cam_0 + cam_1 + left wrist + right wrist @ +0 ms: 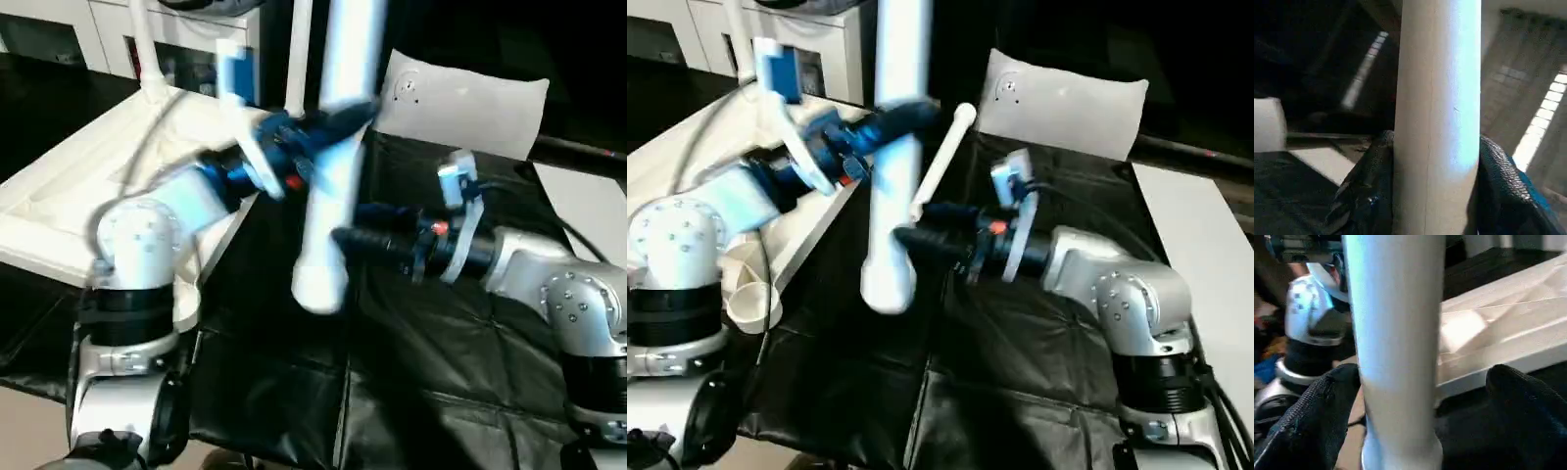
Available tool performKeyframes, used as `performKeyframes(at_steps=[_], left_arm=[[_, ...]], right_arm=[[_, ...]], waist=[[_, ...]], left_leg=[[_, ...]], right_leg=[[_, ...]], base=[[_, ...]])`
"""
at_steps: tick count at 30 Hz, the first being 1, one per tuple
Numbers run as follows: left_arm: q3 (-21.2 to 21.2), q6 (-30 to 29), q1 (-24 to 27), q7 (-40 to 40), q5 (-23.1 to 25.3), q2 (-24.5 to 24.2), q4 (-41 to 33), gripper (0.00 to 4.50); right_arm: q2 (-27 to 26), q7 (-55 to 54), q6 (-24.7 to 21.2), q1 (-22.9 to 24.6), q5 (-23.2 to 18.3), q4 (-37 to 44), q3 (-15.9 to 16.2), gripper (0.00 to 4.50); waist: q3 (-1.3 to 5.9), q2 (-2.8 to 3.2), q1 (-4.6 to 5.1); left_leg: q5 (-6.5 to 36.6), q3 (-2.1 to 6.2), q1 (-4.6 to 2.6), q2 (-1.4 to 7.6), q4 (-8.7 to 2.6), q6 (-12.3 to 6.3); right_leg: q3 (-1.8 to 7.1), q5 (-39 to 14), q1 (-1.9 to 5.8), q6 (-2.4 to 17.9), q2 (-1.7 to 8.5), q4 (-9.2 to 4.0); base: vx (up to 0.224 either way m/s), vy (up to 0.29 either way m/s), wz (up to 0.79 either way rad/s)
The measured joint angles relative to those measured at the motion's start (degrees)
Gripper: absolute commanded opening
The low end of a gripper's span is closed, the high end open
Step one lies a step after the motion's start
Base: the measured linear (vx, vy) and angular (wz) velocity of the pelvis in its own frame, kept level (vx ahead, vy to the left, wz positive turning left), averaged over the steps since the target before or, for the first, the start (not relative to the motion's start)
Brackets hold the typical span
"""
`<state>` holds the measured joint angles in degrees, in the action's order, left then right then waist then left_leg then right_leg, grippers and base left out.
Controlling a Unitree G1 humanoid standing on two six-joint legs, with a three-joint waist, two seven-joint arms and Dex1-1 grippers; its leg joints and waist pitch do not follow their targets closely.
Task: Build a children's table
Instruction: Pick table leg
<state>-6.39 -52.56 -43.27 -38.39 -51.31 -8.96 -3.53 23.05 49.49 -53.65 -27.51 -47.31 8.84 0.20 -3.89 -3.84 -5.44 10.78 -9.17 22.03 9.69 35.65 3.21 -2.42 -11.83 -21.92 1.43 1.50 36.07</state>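
My left gripper [333, 122] is shut on a long white leg [323, 215], holding it nearly upright over the black cloth. In the left wrist view both black fingers [1366, 196] press against the leg [1437, 122]. The leg's lower end [887, 284] hangs free above the cloth. My right gripper [348, 223] stands open around the leg's lower part; in its wrist view one finger [1322, 406] is close to the leg [1396, 333] and the other is well apart. The white tabletop [69, 186] lies underside up at the left, with one leg [145, 49] standing in each far corner.
Another white leg [940, 162] lies slanted behind the held one. Two round white tube ends [749, 289] show by my left arm. A white pillow-like slab [470, 103] lies at the back right, a white cabinet [108, 24] at the back left. Black cloth [421, 352] covers the work surface.
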Motion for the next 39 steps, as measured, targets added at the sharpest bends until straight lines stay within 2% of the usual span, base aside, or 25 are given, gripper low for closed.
performKeyframes(at_steps=[5, 12, 16, 24, 26, 28, 30, 33, 39], left_arm=[[0.84, 0.02, 0.04, -3.1, -0.25, -0.42, -0.02, 1.8], [2.2, 0.42, 0.05, -5.96, -0.24, -1.12, -0.01, 1.8], [3.22, 0.65, 0.09, -7.84, -0.22, -1.47, -0.01, 1.8], [4.72, 0.65, 0.21, -10.3, -0.24, -1.82, -0.28, 1.8], [5.12, 0.65, 0.28, -11.06, -0.26, -1.98, -0.47, 1.8], [5.18, 0.65, 0.32, -11.71, -0.36, -2.03, -0.71, 1.8], [5.19, 0.65, 0.33, -12.14, -0.52, -2.1, -0.71, 1.8], [5.24, 0.75, 0.33, -12.44, -0.54, -2.09, -0.71, 1.8], [6.35, 1.68, 0.32, -12.73, -0.28, -1.99, -0.7, 1.8]], right_arm=[[0.56, 3.52, -0.08, 0.0, -0.26, 0.0, 0.63, 4.5], [2.4, 7.41, 0.71, -0.16, 0.8, 0.0, 4.88, 4.5], [2.93, 9.82, 3.34, -0.16, 3.75, -0.18, 8.36, 4.5], [2.92, 12.18, 6.55, -0.15, 5.21, -0.65, 9.27, 3.69], [2.96, 13.04, 6.68, -0.15, 5.16, -0.65, 9.27, 3.64], [2.96, 13.8, 6.74, -0.14, 5.14, -0.65, 9.28, 3.32], [2.99, 14.7, 6.77, -0.11, 5.07, -0.65, 9.29, 3.26], [3.04, 15.19, 6.77, -0.05, 4.62, -0.65, 9.33, 2.9], [3.05, 15.5, 6.5, 0.35, 4.43, -0.73, 9.35, 2.48]], waist=[[0.0, 0.0, 0.07], [-0.02, -0.03, 0.05], [-0.02, -0.08, 0.09], [-0.02, -0.1, 0.12], [-0.02, -0.1, 0.11], [-0.02, -0.1, 0.11], [-0.02, -0.1, 0.11], [-0.02, -0.1, 0.11], [-0.02, -0.1, 0.08]], left_leg=[[-0.01, 0.0, -0.01, 0.01, 0.0, 0.01], [-0.01, 0.0, 0.0, 0.01, -0.01, 0.01], [-0.01, 0.0, -0.01, 0.01, 0.0, 0.01], [-0.01, -0.01, -0.01, 0.01, -0.01, 0.01], [0.0, -0.01, 0.0, 0.01, 0.0, 0.0], [-0.01, -0.01, 0.0, 0.01, 0.0, 0.0], [-0.01, -0.01, -0.01, 0.01, 0.0, 0.0], [-0.01, -0.01, -0.01, 0.01, 0.0, -0.01], [-0.02, -0.01, 0.0, 0.01, 0.0, -0.02]], right_leg=[[-0.01, -0.1, 0.0, -0.17, 0.0, 0.0], [-0.01, -0.08, 0.0, -0.14, 0.0, 0.0], [-0.01, -0.09, 0.0, -0.15, 0.0, 0.0], [-0.01, -0.08, 0.0, -0.14, 0.0, 0.0], [-0.01, -0.05, 0.0, -0.09, 0.0, 0.0], [-0.01, -0.04, 0.0, -0.06, 0.0, 0.0], [-0.01, -0.04, 0.0, -0.07, 0.0, 0.0], [-0.01, -0.05, 0.0, -0.08, 0.0, 0.0], [-0.01, -0.02, 0.0, -0.04, 0.0, 0.0]], base=[[0.0, 0.0, 0.0], [0.0, 0.0, 0.0], [0.0, 0.0, 0.0], [0.0, 0.0, 0.0], [0.0, 0.0, 0.0], [0.0, 0.0, 0.0], [0.0, 0.0, 0.0], [0.0, 0.0, 0.0], [0.0, 0.0, 0.0]])
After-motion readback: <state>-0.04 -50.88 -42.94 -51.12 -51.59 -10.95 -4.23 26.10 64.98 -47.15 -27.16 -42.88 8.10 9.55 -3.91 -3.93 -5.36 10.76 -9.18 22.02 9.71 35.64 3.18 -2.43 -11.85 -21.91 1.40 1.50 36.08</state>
